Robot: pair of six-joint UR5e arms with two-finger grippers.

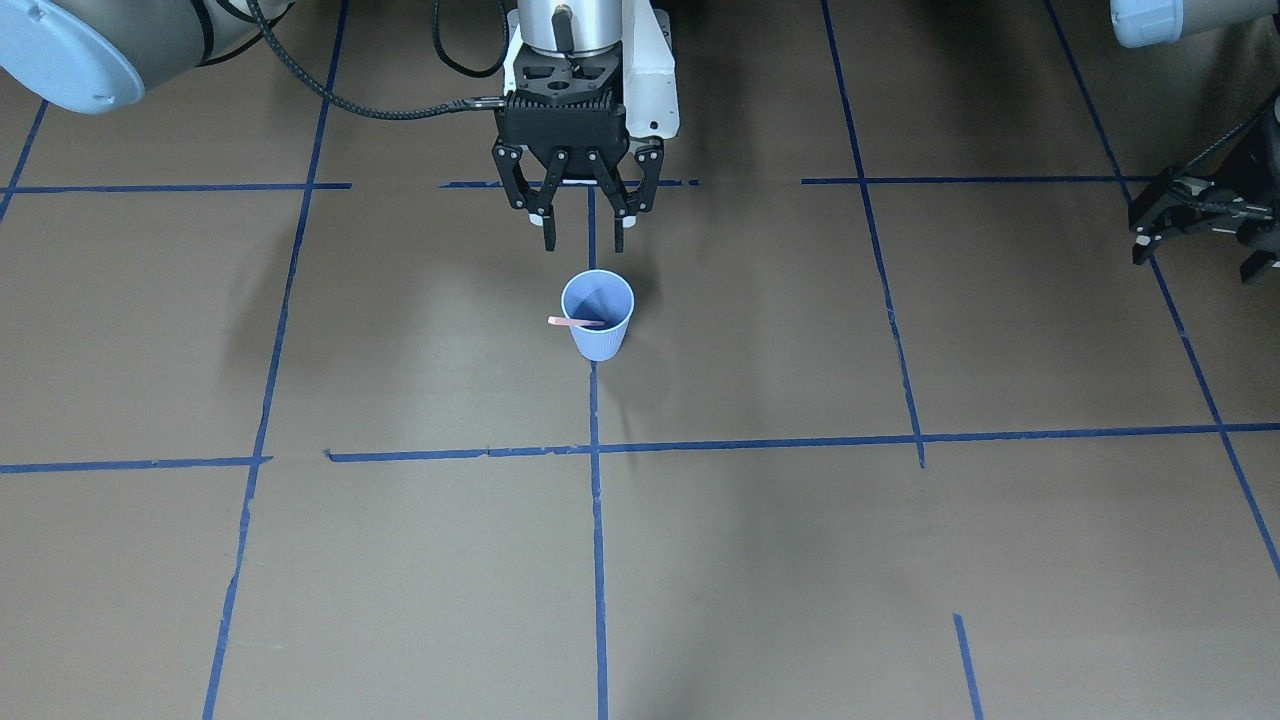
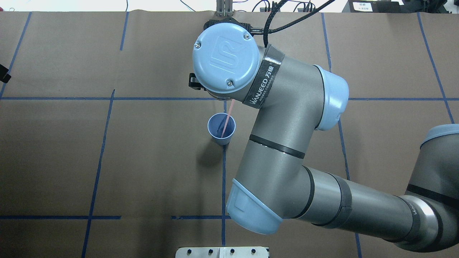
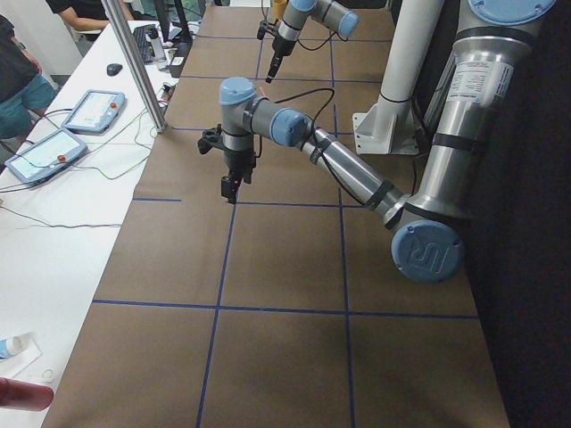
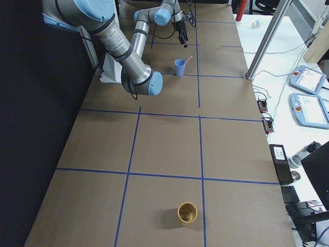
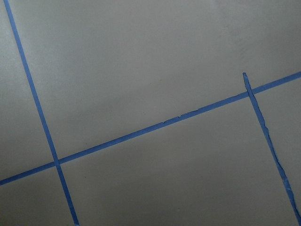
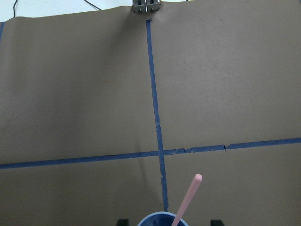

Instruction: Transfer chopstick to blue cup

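1. One chopstick, a thin, straight pink stick with a rounded end, stands tilted inside the blue cup. Its lower end is in the cup, and its upper end leans on the rim and sticks out past it.
2. Two cups are in view. The blue one is a smooth, tapered round cup that stands upright on a tape line near the middle of the table. The second is a yellow-brown cup that stands upright, well apart, near the robot's right end of the table.
3. Two arms are present, with grey tube sections and light blue joint caps.
4. The right gripper is black, with open metal linkages. It hangs above the blue cup. Its jaws are spread wide and hold nothing. In the right wrist view the two dark fingertips show on either side of the cup's rim.
5. The left gripper is black and hangs well apart above the table, partly cut off by the frame. Its jaws are spread wide.
6. One table surface is covered in matte brown paper and divided into rectangles by blue tape lines. Some tape edges are ragged.
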